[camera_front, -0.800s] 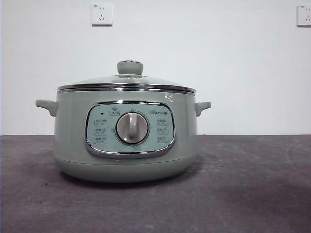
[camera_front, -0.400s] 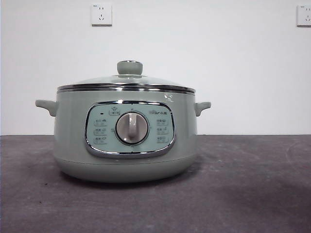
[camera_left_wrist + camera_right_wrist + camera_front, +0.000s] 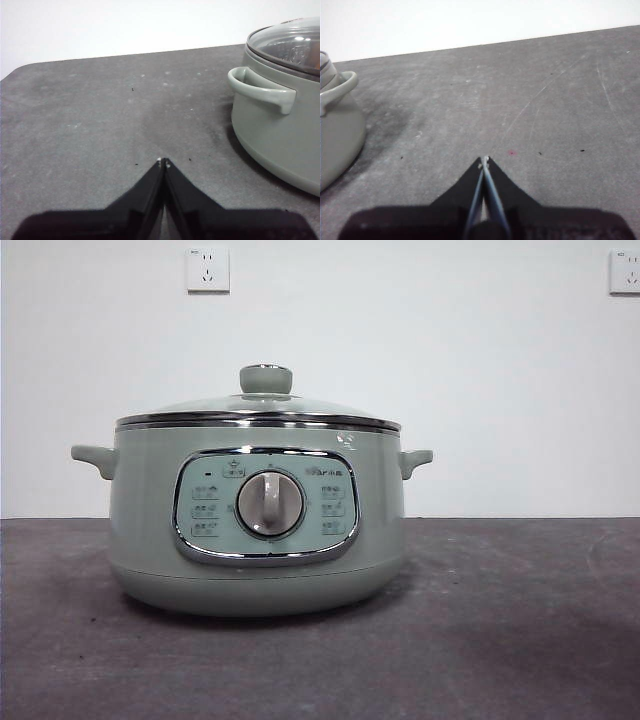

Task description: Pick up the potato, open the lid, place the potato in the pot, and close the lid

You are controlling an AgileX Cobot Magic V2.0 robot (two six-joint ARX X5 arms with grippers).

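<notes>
Pot (image 3: pixel 258 530) with lid (image 3: pixel 258 410) seated, beside clenched left tool (image 3: pixel 163 161), farther from clenched right tool (image 3: pixel 484 160); potato not visible.

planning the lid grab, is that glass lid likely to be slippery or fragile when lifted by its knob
Probably fragile: the lid is a glass dome with a steel rim, so a drop could crack it. The round, smooth-looking knob may slip between narrow jaws, so a firm, centred grip seems wise. It sits level on the pot and should lift straight up.

Pot (image 3: pixel 258 530) panel – small brand mark, button icons; none legible
</notes>
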